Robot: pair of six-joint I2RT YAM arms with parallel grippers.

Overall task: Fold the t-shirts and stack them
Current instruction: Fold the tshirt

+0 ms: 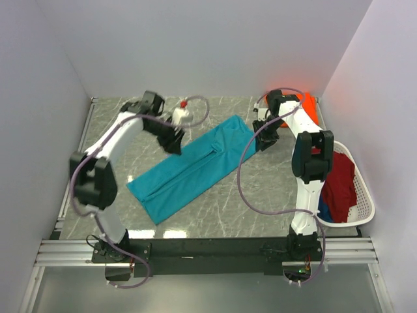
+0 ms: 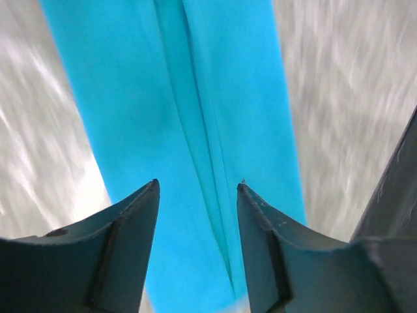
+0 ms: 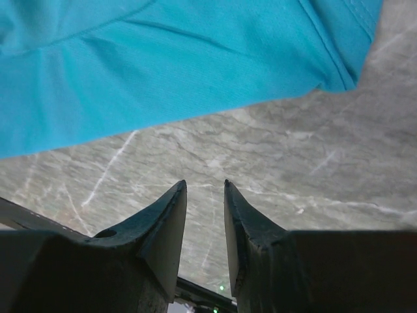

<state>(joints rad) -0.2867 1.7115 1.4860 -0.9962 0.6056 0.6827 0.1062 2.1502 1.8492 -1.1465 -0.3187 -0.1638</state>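
A teal t-shirt [image 1: 189, 168] lies folded into a long strip, slanting across the middle of the table. It also shows in the left wrist view [image 2: 189, 130] and the right wrist view [image 3: 163, 65]. My left gripper [image 1: 174, 142] hangs open and empty above the strip's far left edge [image 2: 198, 185]. My right gripper [image 1: 264, 140] is open and empty just beside the strip's far right end, over bare table [image 3: 205, 184]. An orange t-shirt [image 1: 309, 107] lies at the back right, partly hidden by the right arm. Dark red [image 1: 339, 182] and blue [image 1: 324, 210] shirts lie in the basket.
A white plastic laundry basket [image 1: 365, 195] stands at the right edge of the table. Something small and red shows at the back, close to my left arm. The table top [image 1: 260, 195] is grey marble with white walls round it.
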